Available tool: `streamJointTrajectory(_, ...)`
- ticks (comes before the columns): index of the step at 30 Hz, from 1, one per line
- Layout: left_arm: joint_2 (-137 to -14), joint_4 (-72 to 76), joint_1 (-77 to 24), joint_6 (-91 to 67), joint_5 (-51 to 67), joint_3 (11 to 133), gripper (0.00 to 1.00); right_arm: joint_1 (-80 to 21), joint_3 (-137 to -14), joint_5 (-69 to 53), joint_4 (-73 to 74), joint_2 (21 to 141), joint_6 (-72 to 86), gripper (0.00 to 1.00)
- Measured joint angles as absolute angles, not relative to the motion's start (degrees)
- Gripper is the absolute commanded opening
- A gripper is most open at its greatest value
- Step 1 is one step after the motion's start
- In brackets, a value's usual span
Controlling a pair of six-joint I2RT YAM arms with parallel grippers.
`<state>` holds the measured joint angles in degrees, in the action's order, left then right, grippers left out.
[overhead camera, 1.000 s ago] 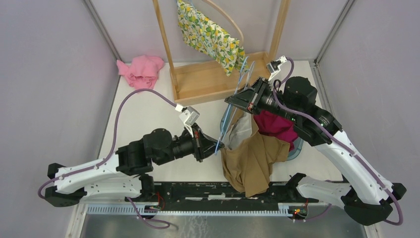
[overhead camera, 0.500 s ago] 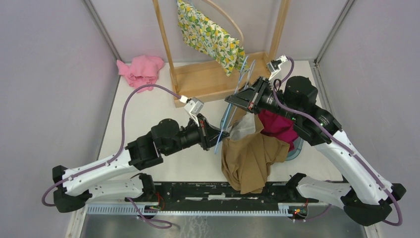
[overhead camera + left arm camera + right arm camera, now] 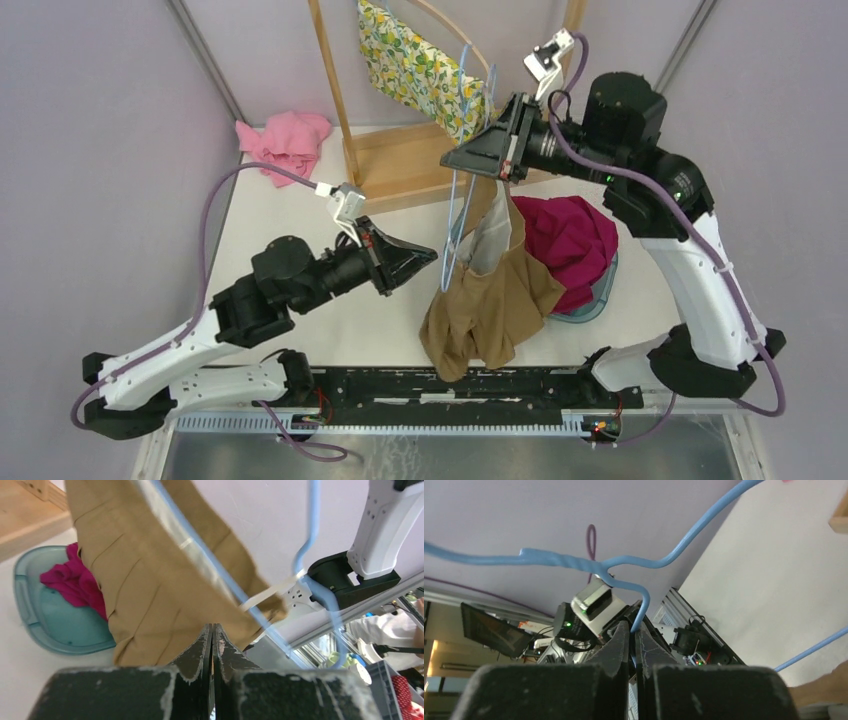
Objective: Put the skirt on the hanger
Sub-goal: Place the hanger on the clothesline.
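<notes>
A tan skirt point(image 3: 490, 305) with pale lining hangs draped on a blue wire hanger point(image 3: 456, 200), lifted off the table. My right gripper point(image 3: 450, 163) is raised near the wooden rack, shut on the hanger's wire point(image 3: 640, 611) just below its twisted neck. In the left wrist view the skirt point(image 3: 150, 580) and the hanger point(image 3: 225, 580) fill the space ahead. My left gripper point(image 3: 432, 256) points at the skirt's left edge, shut, with nothing visible between its jaws point(image 3: 212, 627).
A wooden rack point(image 3: 420, 165) at the back carries a lemon-print garment point(image 3: 420, 70). A magenta garment point(image 3: 570, 240) lies in a teal bin point(image 3: 598, 295) right of the skirt. A pink cloth point(image 3: 285, 140) sits at the far left corner.
The right arm has lifted the hanger and skirt up and back toward the rack. The left gripper has risen and drawn slightly left, staying shut.
</notes>
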<state>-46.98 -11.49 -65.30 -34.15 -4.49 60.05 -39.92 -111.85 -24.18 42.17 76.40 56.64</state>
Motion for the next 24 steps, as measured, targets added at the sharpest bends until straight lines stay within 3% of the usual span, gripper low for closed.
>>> streamJointTrajectory(4, -43.81, -15.46, -65.21, -32.82, -7.60, 60.80, 0.08, -36.97, -127.79, -30.02, 46.04, 83.92, 55.13, 0.01)
streamJointTrajectory(8, -41.54, -19.07, -65.21, -31.57, -10.57, 61.14, 0.08, -29.06, -133.51, -37.91, 44.47, 87.61, 58.06, 0.01)
streamJointTrajectory(15, -40.01, -21.82, -65.21, -31.29, -13.58, 61.14, 0.08, -10.26, -138.08, -51.94, 26.15, 98.19, 76.95, 0.01)
streamJointTrajectory(20, -40.40, -23.11, -65.21, -29.19, -14.76, 61.36, 0.08, -4.21, -148.97, -59.07, 14.72, 110.06, 87.96, 0.01)
streamJointTrajectory(24, -40.69, -24.08, -65.21, -28.14, -15.05, 62.00, 0.08, 0.36, -150.28, -64.47, 7.44, 114.10, 94.41, 0.01)
